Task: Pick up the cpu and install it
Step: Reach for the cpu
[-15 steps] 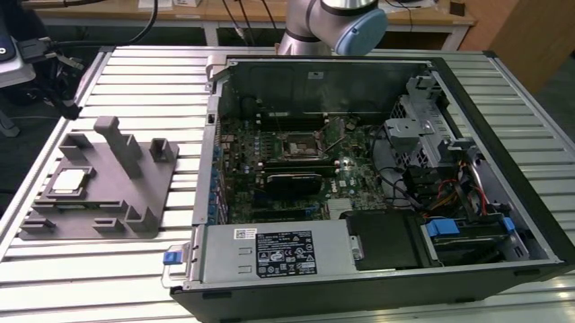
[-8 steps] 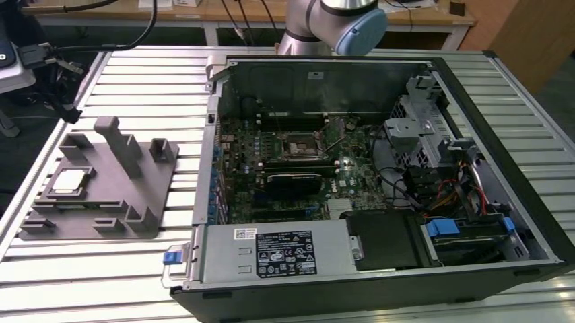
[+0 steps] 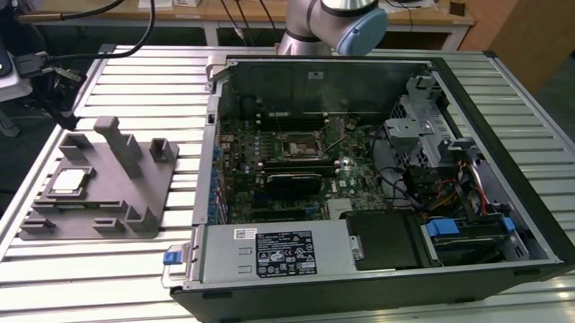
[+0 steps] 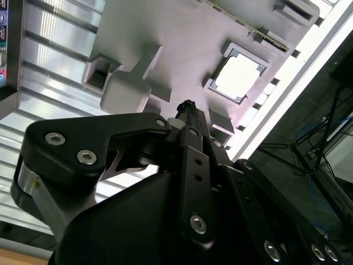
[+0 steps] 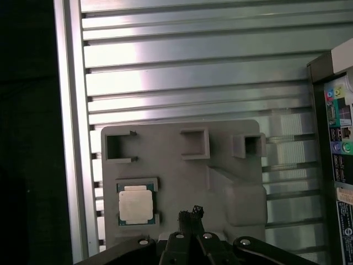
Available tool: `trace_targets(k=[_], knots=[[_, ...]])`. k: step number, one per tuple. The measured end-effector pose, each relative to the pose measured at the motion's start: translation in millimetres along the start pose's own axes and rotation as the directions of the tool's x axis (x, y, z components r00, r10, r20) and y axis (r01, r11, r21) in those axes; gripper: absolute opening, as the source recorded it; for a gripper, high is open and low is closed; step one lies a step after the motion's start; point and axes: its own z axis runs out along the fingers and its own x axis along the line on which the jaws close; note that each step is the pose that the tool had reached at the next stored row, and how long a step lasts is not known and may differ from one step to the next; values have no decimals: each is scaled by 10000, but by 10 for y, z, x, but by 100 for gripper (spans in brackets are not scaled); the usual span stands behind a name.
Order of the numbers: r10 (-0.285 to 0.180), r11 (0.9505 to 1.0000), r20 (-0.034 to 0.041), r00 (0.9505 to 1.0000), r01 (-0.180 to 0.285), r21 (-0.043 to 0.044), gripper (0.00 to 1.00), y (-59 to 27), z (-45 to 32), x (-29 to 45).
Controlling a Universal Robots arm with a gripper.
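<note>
Jaws seemingly pinched together, empty, the gripper (image 5: pixel 191 212) should centre squarely over the cpu (image 3: pixel 70 182), at the case's (image 3: pixel 359 296) nine o'clock in the exterior view.

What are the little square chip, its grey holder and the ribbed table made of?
The cpu: pale matte top, apparently metal, with a thin green board rim. The fixture: uniformly dull grey, probably plastic. The table: shiny silver ribbed slats, likely aluminium.

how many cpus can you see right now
1. The cpu sits in a recess of the grey fixture, at the exterior view's left of the computer case. Another could be hidden inside the case.
</note>
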Motion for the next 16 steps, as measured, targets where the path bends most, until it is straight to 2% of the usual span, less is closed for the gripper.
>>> trace_targets(k=[9,16], knots=[[0,10000,0,10000,0,-1,11,-139,38,-3],[0,10000,-1,10000,0,0,11,-146,40,-1]])
